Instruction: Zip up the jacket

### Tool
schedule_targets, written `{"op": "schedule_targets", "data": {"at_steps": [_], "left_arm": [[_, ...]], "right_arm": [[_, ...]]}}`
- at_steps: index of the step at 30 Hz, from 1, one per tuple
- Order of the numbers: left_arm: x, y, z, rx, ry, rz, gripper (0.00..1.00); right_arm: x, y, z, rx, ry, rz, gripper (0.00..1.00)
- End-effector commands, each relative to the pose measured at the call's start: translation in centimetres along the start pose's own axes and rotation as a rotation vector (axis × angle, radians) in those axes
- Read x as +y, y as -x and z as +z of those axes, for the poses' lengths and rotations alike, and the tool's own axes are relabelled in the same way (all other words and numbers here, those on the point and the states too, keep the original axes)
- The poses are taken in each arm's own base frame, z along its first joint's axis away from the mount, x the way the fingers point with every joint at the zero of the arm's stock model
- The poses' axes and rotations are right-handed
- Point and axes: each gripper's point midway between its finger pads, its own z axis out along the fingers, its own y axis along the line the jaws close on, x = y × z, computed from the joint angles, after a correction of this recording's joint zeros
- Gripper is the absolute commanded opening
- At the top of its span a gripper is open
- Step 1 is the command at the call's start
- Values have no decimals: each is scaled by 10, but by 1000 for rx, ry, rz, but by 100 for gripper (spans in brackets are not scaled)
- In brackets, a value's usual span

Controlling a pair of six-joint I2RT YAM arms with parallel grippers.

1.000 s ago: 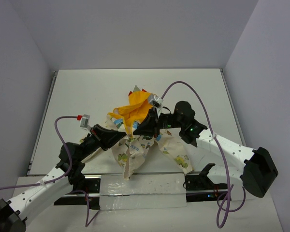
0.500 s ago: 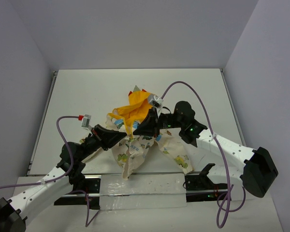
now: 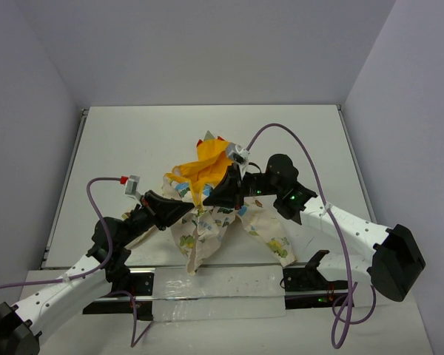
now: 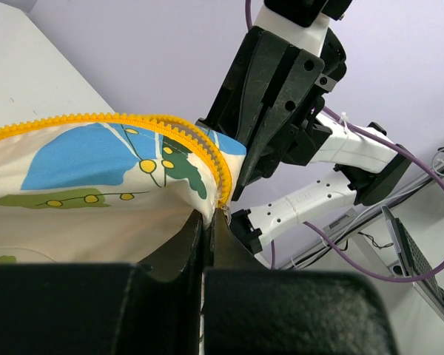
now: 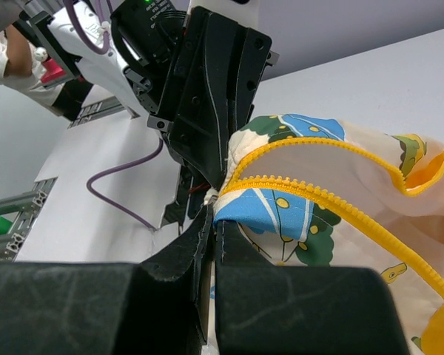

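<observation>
The jacket (image 3: 207, 222) is cream with cartoon prints and a yellow-orange lining and hood; it hangs bunched between both arms above the table's middle. My left gripper (image 3: 188, 208) is shut on the jacket's front edge beside the yellow zipper teeth (image 4: 196, 144), with cloth pinched between its fingers (image 4: 209, 218). My right gripper (image 3: 209, 200) is shut on the facing front edge by its own zipper teeth (image 5: 303, 188), its fingertips (image 5: 211, 214) clamping the cloth. The two grippers meet tip to tip, almost touching. I cannot make out the zipper slider.
The white table (image 3: 133, 140) has raised edges at left and right. Purple cables (image 3: 281, 133) loop above both arms. The jacket's hood (image 3: 211, 155) lies towards the back. The arm bases and a rail (image 3: 207, 285) stand at the near edge.
</observation>
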Motion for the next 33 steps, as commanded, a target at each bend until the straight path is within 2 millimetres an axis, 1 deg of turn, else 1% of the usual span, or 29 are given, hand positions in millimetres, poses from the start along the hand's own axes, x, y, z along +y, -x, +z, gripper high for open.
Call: {"op": "schedule_targets", "data": {"at_steps": [1,11,18,28,33], "left_arm": [[-18,4,1,-3,-75,30,0],[-20,0,-1,17,-92,31,0],[-21,-9,-5,53,-114,17,0],[-23,-16,-9,82,-131,1,0],[-22,-24,-12,117,-140,-8,0]], "right_arm": [[12,39,6,-83,33,-105,0],[9,42,8,-90,24,-108,0],[8,49,9,-103,15,-117,0],[1,60,11,-119,-16,-142,0],[1,65,12,-127,-21,-156,0]]}}
